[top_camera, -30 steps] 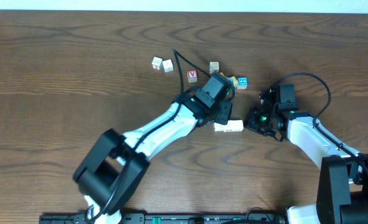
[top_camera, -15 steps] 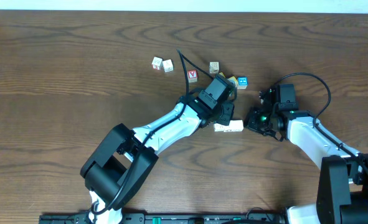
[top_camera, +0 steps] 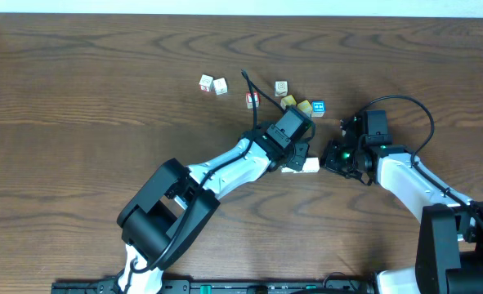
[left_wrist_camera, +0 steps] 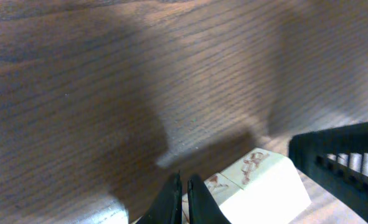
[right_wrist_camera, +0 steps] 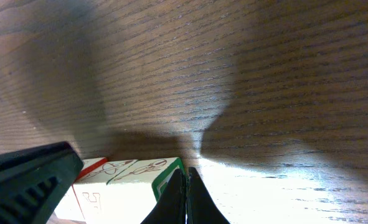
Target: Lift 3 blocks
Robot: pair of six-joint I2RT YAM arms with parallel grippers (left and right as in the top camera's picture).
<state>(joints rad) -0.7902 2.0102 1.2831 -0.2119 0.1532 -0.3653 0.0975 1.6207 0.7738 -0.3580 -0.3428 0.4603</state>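
Three small whitish-cream cubes (top_camera: pixel 305 166) stand side by side in one short row near the middle of the dark brown wooden worktop (top_camera: pixel 78 147), face against face. Some faces carry faint reddish drawings, and the right wrist view shows a red edge on one cube and a green edge on another.

The left gripper (left_wrist_camera: pixel 184 198) is at the left end of the row. Its two fingers (left_wrist_camera: pixel 170 200) are clenched together with nothing between them, and the tips are against the end cube. The right gripper (right_wrist_camera: pixel 182 196) is at the other end. Its fingers (right_wrist_camera: pixel 173 200) are also pressed shut and grasp nothing, and the tips touch the green-edged cube. So the row sits between the two closed tips. It rests on the wood.

Further back on the worktop lie other cubes, apart from the row: a blue cube (top_camera: pixel 318 107), a yellow cube (top_camera: pixel 303 107), a white cube with a red letter face (top_camera: pixel 252 99) and a pair of pale cubes (top_camera: pixel 212 83).
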